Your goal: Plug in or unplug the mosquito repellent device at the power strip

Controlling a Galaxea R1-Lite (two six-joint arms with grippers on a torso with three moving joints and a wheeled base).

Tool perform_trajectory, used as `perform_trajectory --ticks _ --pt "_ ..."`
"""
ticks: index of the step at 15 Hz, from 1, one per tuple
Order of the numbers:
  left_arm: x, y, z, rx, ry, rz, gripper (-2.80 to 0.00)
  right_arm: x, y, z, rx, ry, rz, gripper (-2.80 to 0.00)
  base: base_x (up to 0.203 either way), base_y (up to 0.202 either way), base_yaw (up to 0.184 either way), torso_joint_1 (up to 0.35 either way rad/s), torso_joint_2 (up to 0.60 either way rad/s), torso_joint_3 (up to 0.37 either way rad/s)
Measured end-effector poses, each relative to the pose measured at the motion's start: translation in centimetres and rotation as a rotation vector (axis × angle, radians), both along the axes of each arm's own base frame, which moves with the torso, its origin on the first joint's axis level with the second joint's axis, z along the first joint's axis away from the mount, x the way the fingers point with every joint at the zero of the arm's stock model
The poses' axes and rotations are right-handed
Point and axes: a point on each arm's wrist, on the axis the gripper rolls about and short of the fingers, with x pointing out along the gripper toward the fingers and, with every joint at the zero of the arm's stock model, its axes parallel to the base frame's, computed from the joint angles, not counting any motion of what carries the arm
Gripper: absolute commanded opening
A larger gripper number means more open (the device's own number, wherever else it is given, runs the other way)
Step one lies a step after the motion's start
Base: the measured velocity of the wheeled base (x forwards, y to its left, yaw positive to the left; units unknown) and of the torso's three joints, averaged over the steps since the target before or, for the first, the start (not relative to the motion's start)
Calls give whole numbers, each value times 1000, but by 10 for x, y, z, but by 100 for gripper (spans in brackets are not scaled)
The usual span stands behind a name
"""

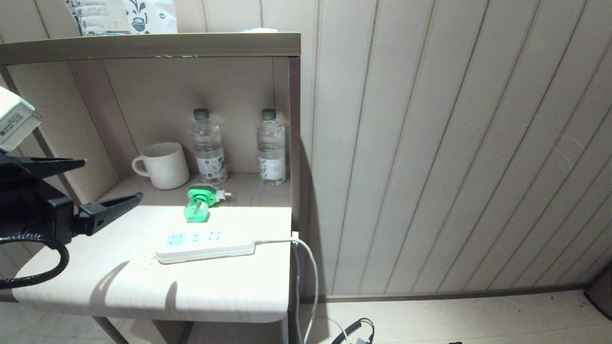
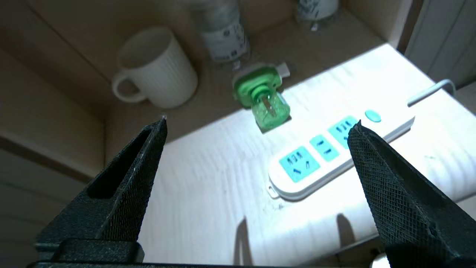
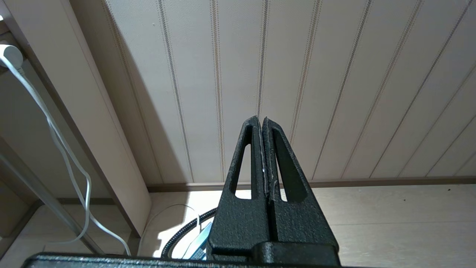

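Lying unplugged on the pale wood-grain shelf (image 1: 95,282) behind the flat white power strip (image 1: 205,244), green-and-white mosquito repellent device (image 1: 201,201) with translucent bottle; left gripper (image 1: 112,179) spread wide, holding nothing; right gripper (image 3: 261,121) closed.

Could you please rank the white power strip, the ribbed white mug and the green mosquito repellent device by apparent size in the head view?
1. Long flat white power strip
2. Ribbed white mug
3. Small green-and-white mosquito repellent device

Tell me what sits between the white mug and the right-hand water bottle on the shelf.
The other water bottle stands between the white mug and the right-hand water bottle, clearest in the head view. The mosquito repellent device lies nearer the front.
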Motion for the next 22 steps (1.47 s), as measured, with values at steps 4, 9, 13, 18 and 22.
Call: perform_trajectory --ticks 4,9,13,18,22 --pt "-4 2 -14 -26 155 93 0 0 0 0 0 0 0 -280 0 0 0 0 0 0" --pt "-11 3 12 -64 309 129 0 0 0 0 0 0 -1 -280 0 0 0 0 0 0" --pt "22 -10 34 -186 497 202 0 0 0 0 0 0 0 -280 0 0 0 0 0 0" --pt "80 -45 45 -257 728 273 0 0 0 0 0 0 -1 -280 0 0 0 0 0 0" --pt "127 -66 17 -278 886 399 0 0 0 0 0 0 0 -280 0 0 0 0 0 0"
